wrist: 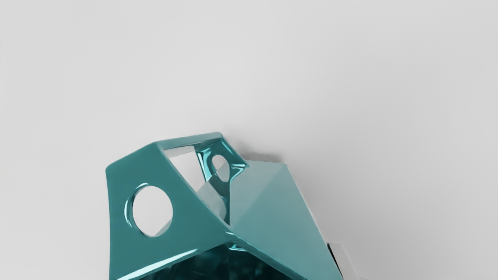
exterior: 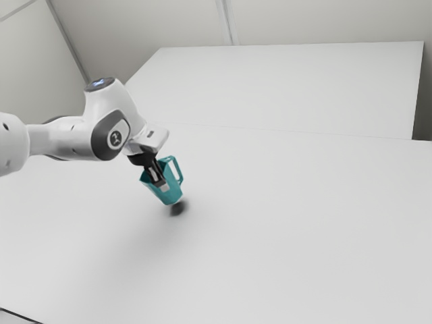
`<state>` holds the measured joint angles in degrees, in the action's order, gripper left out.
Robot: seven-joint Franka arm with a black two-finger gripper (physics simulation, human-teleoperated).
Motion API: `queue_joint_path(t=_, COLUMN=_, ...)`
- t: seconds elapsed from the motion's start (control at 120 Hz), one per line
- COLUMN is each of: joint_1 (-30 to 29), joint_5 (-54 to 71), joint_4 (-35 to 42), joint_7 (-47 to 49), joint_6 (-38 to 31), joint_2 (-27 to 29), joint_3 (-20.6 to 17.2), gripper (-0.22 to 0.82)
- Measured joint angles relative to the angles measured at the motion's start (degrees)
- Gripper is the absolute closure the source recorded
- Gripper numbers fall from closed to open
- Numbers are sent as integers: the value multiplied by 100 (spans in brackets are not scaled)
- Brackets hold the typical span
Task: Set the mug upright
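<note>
- Your gripper (exterior: pixel 160 182) was grasping the mug (exterior: pixel 170 196), with the mug's body between its fingers, near the middle of the exterior view's left half
- The teal mug was tilted rather than upright: its mouth leaned toward the exterior view's upper left and its base pointed down toward the exterior view's lower right
- You had the base close to the desk (exterior: pixel 283 229), with a small dark shadow (exterior: pixel 177 209) just by it; you could not tell from the views whether the base touched down
- The handle (exterior: pixel 180 173) was on the side toward the exterior view's right, clear of your fingers
- In the wrist view, you could see one pale fingertip (wrist: pixel 344 260) against the outside of the mug's faceted wall; the mug hid the other
- That view also gave you the handle's angular loop, two round holes through it, and part of the dark, glossy inside
- Your white arm (exterior: pixel 64 140) reached in from the exterior view's left, its hand slanting down to the mug
</note>
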<state>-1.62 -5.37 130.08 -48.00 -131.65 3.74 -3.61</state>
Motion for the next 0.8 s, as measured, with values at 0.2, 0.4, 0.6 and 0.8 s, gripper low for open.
queue_joint_path(t=0.2, joint_1=-94, joint_5=463, joint_4=68, joint_7=535, joint_6=70, joint_2=2, joint_3=-85, gripper=79)
queue_joint_path(t=0.4, joint_1=-77, joint_5=721, joint_4=72, joint_7=984, joint_6=51, joint_2=-179, joint_3=-199, gripper=79)
queue_joint_path(t=0.6, joint_1=32, joint_5=892, joint_4=72, joint_7=1381, joint_6=23, joint_2=-383, joint_3=-226, gripper=79)
queue_joint_path(t=0.8, joint_1=115, joint_5=929, joint_4=72, joint_7=1681, joint_6=-36, joint_2=-501, joint_3=-236, gripper=79)
